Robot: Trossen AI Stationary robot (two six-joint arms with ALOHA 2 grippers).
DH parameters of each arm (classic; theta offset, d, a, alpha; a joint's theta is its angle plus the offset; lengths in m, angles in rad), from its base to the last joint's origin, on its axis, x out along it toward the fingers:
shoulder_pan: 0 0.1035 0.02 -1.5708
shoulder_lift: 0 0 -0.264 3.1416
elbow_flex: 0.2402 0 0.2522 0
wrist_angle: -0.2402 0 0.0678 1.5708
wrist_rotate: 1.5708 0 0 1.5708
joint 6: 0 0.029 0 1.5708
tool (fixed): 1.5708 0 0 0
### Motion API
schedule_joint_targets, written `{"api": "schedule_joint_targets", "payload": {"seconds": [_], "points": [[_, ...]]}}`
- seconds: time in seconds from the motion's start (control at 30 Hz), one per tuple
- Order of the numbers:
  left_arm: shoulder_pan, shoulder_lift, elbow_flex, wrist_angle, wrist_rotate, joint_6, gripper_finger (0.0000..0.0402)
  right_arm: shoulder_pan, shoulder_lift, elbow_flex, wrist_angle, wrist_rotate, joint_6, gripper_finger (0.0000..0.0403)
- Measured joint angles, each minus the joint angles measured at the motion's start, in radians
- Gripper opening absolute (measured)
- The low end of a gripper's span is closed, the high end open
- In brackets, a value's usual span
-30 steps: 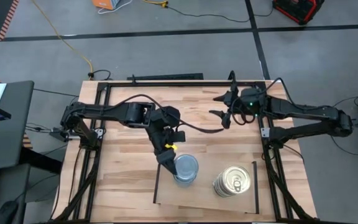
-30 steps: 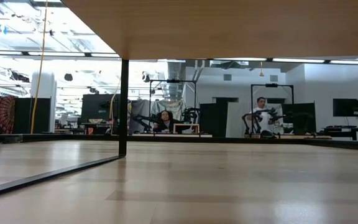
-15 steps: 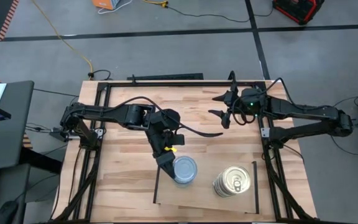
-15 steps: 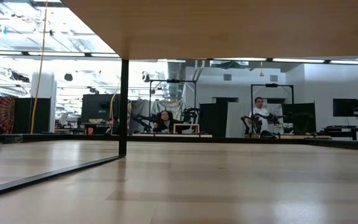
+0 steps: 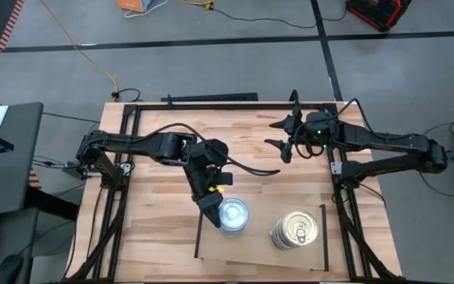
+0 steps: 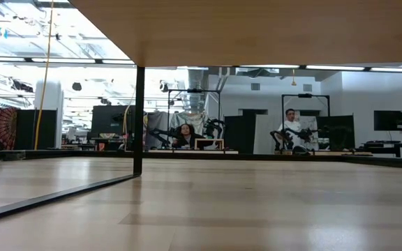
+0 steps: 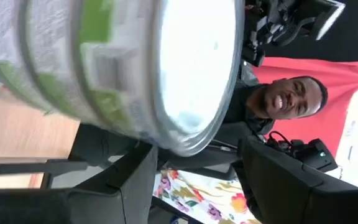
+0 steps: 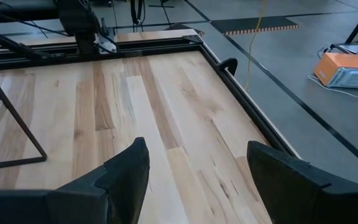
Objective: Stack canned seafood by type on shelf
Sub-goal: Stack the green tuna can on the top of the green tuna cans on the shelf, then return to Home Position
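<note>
1. The left gripper (image 5: 209,201) hangs at the rear edge of the silver-lidded stack of tins (image 5: 234,214), low over the shelf (image 5: 258,207). In the left wrist view its two dark fingers (image 7: 129,180) stand spread, with the rim of the silver-lidded stack (image 7: 123,68) filling the space just ahead of them. Whether the pads touch the tins cannot be told, so no grip can be claimed.

2. That stack sits toward the shelf's left side, near the left black strip (image 5: 199,235). The likely reason is sorting by type: silver lids are gathered there, apart from the other kind.

3. The gold-lidded stack of tins (image 5: 295,229) stands near the right black strip (image 5: 322,229), well apart from the silver one. Its pull-tab lid faces up, and several tins appear piled beneath it. This spacing keeps the two kinds distinct and leaves each arm room to approach.

4. The right gripper (image 5: 280,148) waits over the far right part of the tabletop (image 5: 156,189), clear of the shelf. Its fingers (image 8: 126,171) are spread with nothing between them, only bare planks ahead.

5. No loose tins show on the tabletop, so the stacking appears nearly or wholly done.

6. The low view shows only the underside of the shelf and the room beyond, with people far off.
</note>
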Motion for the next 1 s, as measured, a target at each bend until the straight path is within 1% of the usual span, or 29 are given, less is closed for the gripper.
{"api": "schedule_joint_targets", "payload": {"seconds": [0.17,0.3,0.43,0.5,0.6,0.73,0.77,0.83,0.93,1.0], "points": [[0.001,0.000,0.000,-0.023,0.003,-0.006,0.0229,0.000,0.000,0.000,-0.001,0.000,0.000,0.0295],[0.009,-0.001,0.000,-0.022,0.034,0.002,0.0229,0.000,0.000,0.000,-0.003,0.000,0.000,0.0295],[0.024,-0.028,0.000,-0.034,0.023,0.068,0.0229,0.001,0.000,0.000,-0.005,0.000,0.000,0.0295],[0.034,-0.050,0.000,-0.046,-0.011,0.132,0.0229,0.001,0.000,0.000,-0.005,0.000,0.000,0.0295],[0.045,-0.089,0.000,-0.121,-0.097,0.297,0.0229,0.001,0.000,0.000,-0.015,0.000,0.000,0.0295],[0.046,-0.139,0.000,-0.275,-0.320,0.586,0.0229,0.001,0.000,-0.009,-0.026,0.000,-0.018,0.0295],[0.046,-0.151,0.000,-0.300,-0.374,0.631,0.0229,0.001,-0.001,-0.023,-0.002,0.000,-0.026,0.0295],[0.042,-0.176,0.000,-0.320,-0.450,0.701,0.0229,-0.002,-0.004,-0.061,0.060,0.000,-0.052,0.0295],[0.038,-0.217,0.000,-0.320,-0.545,0.783,0.0229,-0.024,-0.010,-0.097,0.127,-0.002,-0.070,0.0295],[0.036,-0.251,-0.006,-0.320,-0.606,0.834,0.0229,-0.037,-0.011,-0.101,0.138,-0.017,-0.068,0.0295]]}}
